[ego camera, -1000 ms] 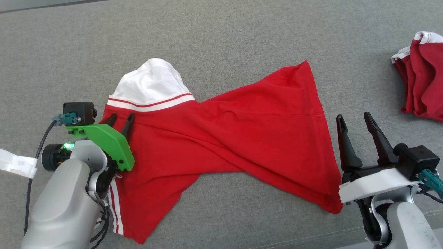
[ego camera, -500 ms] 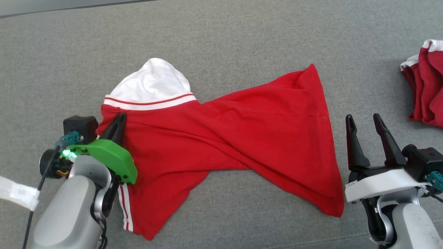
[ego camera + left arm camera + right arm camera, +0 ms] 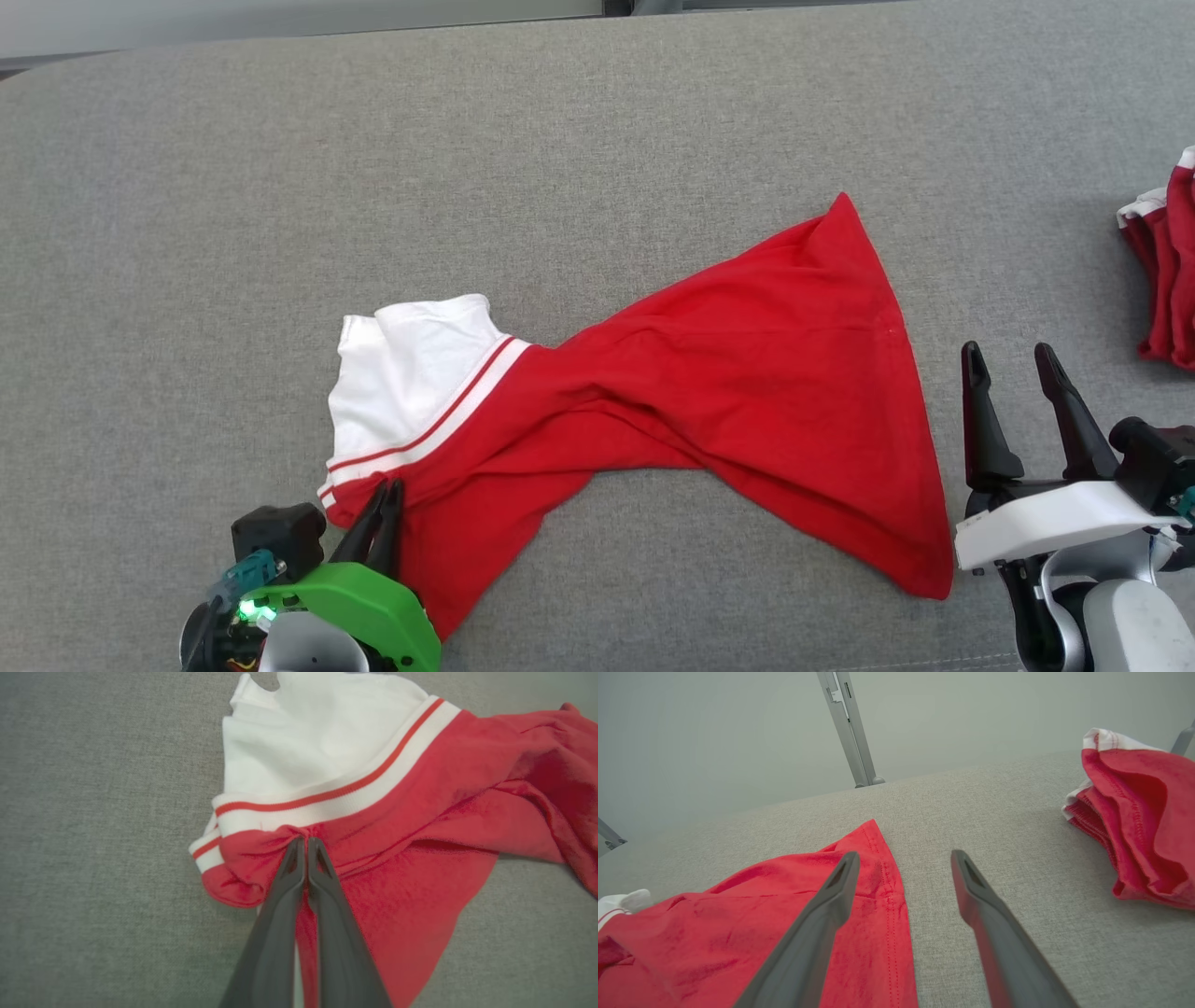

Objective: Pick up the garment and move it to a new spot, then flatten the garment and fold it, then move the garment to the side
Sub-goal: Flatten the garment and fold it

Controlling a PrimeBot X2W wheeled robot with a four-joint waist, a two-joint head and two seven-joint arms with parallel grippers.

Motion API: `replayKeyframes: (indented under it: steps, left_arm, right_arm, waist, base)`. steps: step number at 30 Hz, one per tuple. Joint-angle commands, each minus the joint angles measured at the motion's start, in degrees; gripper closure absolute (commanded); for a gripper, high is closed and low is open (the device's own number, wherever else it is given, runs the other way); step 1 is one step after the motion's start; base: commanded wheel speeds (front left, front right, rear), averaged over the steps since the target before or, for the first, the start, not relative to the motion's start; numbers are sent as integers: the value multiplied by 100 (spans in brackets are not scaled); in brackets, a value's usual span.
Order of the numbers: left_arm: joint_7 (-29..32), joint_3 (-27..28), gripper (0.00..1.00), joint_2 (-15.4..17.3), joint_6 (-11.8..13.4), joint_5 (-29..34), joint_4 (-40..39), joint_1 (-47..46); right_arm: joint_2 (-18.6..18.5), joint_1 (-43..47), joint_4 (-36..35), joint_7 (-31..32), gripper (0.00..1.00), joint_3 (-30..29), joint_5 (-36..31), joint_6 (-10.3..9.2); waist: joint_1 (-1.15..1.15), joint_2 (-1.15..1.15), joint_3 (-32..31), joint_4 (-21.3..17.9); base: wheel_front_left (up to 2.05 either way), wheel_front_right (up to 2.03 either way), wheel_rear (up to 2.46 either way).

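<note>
Seen from the head camera, the shirt [image 3: 747, 373] lies twisted on the grey cushion [image 3: 280, 187]. Its long axis runs across the view, from a white striped end at the lower left to a wide red hem at the right. The left gripper [image 3: 383, 499] is clamped on the red cloth just below the stripes. The right gripper [image 3: 1008, 359] stands with its fingers apart just beside the hem and seems not to touch it, so each arm has its own end nearest. A second red pile [image 3: 1162, 280] sits well apart at the far right edge. The left wrist camera shows both fingers pressed together, with a bunch of red fabric pinched at their tips. The right wrist camera shows spread fingers, the hem edge lying under the left one, with a metal post [image 3: 845, 728] and a pale wall [image 3: 714, 742] beyond the cushion.
</note>
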Motion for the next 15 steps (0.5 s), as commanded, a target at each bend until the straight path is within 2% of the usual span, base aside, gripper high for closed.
replayKeyframes:
  steps: [1,9,15]
  left_arm:
    - [-155,9,0,-62,43,30,-20,42]
    - [-1378,286,0,-144,52,368,-308,-183]
    - [-1726,534,0,12,152,693,-472,-331]
  right_arm:
    - [7,63,-29,36,0,-30,-62,-5]
    - [-82,64,-129,131,0,-35,-224,-5]
    - [-186,105,-135,181,0,32,-335,-5]
  waist:
    - [0,0,-46,13]
    - [0,0,-284,59]
    - [0,0,-498,104]
  base:
    - [0,0,0]
    - [0,0,0]
    - [0,0,0]
